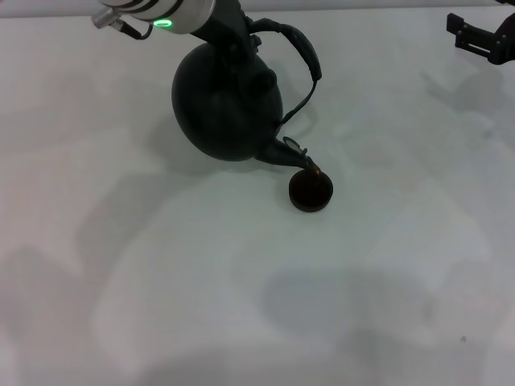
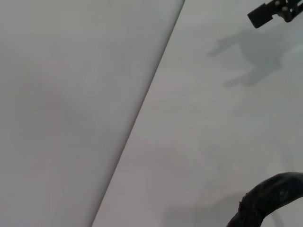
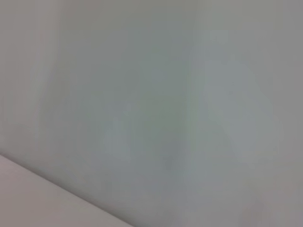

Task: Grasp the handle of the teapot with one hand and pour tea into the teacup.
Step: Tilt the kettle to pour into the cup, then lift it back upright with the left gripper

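I am pouring now, I think. My left gripper (image 1: 233,36) comes in from above the pot (image 1: 228,104) and meets the handle (image 1: 294,44) at its top. The pot hangs tipped, so it must be held there, but I cannot tell how the jaws sit because the arm and pot hide them. I keep the pot tipped so its spout (image 1: 288,149) points down at the cup (image 1: 311,191). The spout tip is right over the cup's rim, and a small brown streak shows there, which may be tea going in. The cup sits on the table (image 1: 241,305) just below and beside the pot, so the tea has only a short way to fall. My right gripper (image 1: 483,36) waits well away from the pot, and it is open. The head view shows the pot, spout and cup all together. The left wrist view shows only a bit of the handle (image 2: 270,198) and the far right gripper (image 2: 272,12). The right wrist view shows only blank pale surface.
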You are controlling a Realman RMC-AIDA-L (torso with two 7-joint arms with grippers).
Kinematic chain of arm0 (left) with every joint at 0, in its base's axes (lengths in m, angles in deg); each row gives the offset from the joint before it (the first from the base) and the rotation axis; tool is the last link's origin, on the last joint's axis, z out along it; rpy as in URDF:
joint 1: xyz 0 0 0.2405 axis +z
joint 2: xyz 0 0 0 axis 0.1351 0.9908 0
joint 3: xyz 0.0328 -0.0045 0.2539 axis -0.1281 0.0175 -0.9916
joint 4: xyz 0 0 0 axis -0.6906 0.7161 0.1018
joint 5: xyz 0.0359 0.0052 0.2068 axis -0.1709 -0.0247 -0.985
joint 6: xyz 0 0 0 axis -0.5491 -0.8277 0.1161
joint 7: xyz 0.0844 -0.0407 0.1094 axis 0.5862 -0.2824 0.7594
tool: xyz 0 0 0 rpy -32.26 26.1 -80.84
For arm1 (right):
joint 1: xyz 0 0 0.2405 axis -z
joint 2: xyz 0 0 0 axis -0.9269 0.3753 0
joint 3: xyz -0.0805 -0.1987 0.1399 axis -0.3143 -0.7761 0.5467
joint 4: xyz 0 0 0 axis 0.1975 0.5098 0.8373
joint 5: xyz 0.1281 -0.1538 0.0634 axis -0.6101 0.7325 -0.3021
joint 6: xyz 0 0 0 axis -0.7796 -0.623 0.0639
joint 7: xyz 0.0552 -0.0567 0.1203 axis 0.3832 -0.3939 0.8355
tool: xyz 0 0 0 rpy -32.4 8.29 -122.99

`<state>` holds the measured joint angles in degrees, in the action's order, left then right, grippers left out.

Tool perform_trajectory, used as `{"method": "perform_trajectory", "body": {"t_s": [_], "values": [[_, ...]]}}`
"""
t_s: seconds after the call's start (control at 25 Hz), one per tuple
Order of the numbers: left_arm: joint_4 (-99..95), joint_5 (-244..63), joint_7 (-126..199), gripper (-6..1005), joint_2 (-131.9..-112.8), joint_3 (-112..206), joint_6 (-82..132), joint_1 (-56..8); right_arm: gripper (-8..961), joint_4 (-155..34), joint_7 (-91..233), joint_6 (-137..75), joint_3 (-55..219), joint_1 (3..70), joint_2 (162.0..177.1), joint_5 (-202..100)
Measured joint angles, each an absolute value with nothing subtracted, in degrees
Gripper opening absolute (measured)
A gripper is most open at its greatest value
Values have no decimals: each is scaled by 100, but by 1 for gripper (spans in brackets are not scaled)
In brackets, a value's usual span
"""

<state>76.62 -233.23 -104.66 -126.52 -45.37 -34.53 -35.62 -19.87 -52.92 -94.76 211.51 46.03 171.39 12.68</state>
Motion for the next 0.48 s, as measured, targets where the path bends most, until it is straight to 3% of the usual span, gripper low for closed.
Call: {"method": "perform_trajectory", "body": {"t_s": [0.48], "values": [[7715, -23322, -10503, 152, -12652, -4593, -3582, -3523, 864, -1983, -5290, -9313, 21151, 4564, 17133, 1257]]}}
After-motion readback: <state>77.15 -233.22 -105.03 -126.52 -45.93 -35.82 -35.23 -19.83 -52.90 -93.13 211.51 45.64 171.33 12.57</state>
